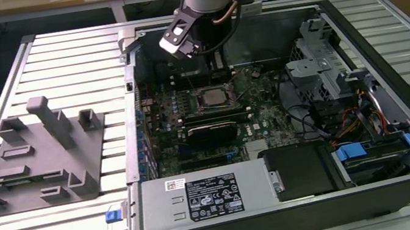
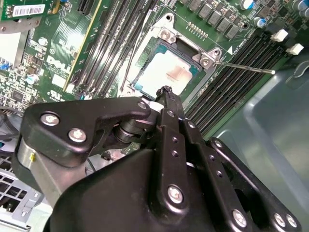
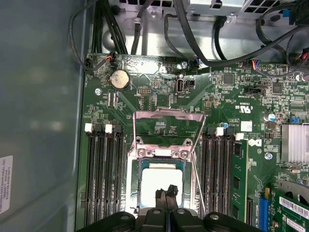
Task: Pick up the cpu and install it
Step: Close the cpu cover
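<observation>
Since my gripper (image 3: 166, 194) is pinched shut on nothing, tips right over the cpu (image 3: 161, 180) lying in the socket (image 2: 157, 47) below the raised load plate (image 3: 166, 126), the risk is a nudge. That could skew the chip and bend pins. Count: one cpu, one socket, one load plate, two levers (image 2: 246, 67), one grey fixture block (image 1: 31, 161) at the exterior view's left.

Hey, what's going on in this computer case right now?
A robot arm's black end effector, fingers together, hangs inside the open black computer case just over the pale silver square cpu. The cpu already lies in the motherboard socket, whose metal retention frame is flipped open. Contact is unclear.
</observation>
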Available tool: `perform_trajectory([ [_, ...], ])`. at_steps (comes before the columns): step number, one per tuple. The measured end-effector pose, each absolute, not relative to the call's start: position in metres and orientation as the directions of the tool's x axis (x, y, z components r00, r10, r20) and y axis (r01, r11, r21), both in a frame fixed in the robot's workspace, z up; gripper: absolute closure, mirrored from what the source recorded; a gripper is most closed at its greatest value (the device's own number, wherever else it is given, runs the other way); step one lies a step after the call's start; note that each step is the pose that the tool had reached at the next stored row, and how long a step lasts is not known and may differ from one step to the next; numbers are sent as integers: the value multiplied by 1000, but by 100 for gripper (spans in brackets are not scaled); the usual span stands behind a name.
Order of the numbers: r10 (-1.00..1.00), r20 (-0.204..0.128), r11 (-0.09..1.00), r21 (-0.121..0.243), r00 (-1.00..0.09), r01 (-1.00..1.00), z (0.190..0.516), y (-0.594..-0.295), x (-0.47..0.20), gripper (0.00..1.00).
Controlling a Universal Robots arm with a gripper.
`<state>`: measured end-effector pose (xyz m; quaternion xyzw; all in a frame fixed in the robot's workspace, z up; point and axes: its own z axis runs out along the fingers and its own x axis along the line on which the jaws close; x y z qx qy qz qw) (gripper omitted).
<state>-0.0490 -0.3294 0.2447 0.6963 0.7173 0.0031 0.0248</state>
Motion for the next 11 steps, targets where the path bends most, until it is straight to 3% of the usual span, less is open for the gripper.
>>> perform_trajectory([
  [11,999,-31,30,39,-29,999,256,-329,-49,89],
])
